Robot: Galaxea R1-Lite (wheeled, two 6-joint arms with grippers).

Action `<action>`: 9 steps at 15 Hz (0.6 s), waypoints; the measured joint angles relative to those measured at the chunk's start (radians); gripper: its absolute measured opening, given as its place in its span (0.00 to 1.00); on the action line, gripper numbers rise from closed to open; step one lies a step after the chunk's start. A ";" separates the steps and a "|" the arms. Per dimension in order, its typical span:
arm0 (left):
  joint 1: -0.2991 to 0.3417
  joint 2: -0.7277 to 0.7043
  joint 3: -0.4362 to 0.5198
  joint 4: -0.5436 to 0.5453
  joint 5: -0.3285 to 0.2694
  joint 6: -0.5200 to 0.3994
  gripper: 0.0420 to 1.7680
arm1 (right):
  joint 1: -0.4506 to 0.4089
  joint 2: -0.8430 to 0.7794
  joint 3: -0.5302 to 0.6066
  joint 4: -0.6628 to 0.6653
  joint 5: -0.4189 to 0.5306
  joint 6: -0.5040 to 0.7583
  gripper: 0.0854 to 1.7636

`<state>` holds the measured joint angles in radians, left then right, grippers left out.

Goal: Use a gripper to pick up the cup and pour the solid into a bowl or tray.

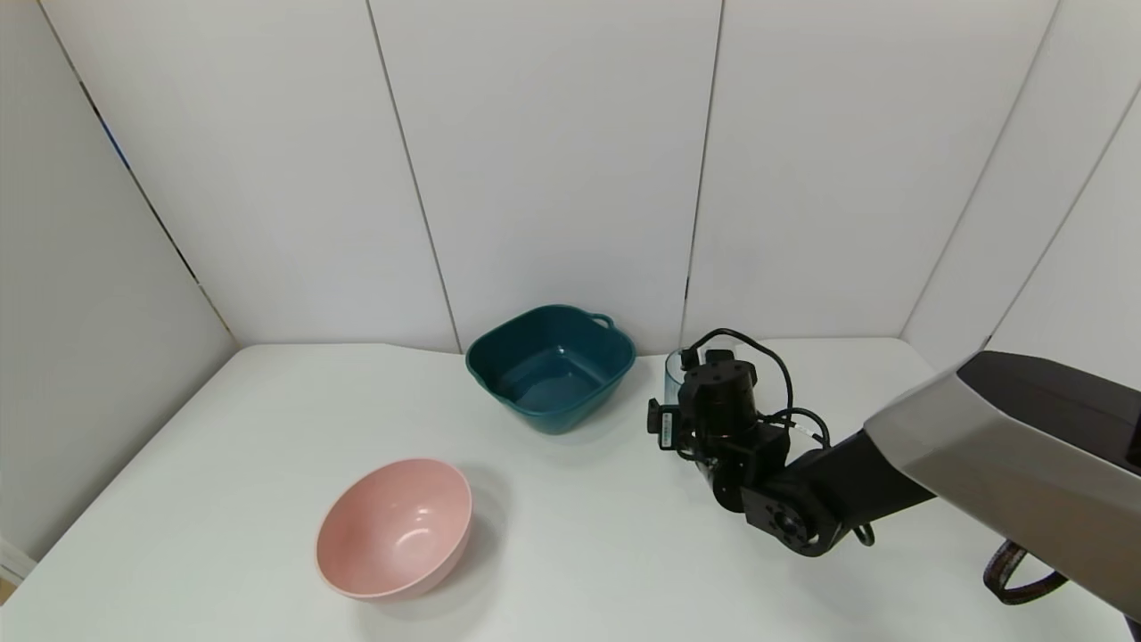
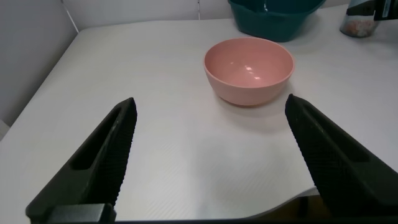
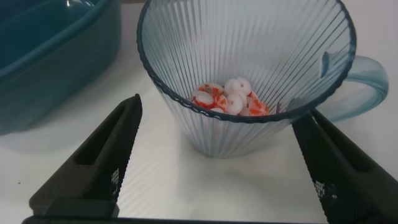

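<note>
Right gripper (image 3: 217,162) (spread wide) straddles the cup (image 3: 249,74).

A white desk (image 1: 223,464) stands enclosed by plain white wall panels (image 1: 553,160), their dark vertical seams running down to the desk's far edge, under soft, even light that leaves faint shadows.

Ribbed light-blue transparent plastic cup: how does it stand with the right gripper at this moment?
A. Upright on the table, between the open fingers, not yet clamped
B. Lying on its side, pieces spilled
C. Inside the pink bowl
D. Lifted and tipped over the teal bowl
A: the ribbed light-blue transparent plastic cup stands upright on the white table, white-and-orange pieces inside, with the right gripper fingers apart on either side.
</note>
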<state>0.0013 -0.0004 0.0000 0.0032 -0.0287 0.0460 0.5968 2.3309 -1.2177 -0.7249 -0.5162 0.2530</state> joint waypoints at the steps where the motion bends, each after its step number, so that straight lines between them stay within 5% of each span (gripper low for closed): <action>1: 0.000 0.000 0.000 0.000 0.000 0.000 0.97 | -0.002 0.006 -0.002 -0.011 0.000 -0.006 0.97; 9: 0.000 0.000 0.000 0.000 0.000 0.000 0.97 | -0.024 0.048 -0.036 -0.055 0.000 -0.040 0.97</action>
<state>0.0013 -0.0009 0.0000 0.0028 -0.0287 0.0460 0.5723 2.3789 -1.2532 -0.7802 -0.5166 0.2134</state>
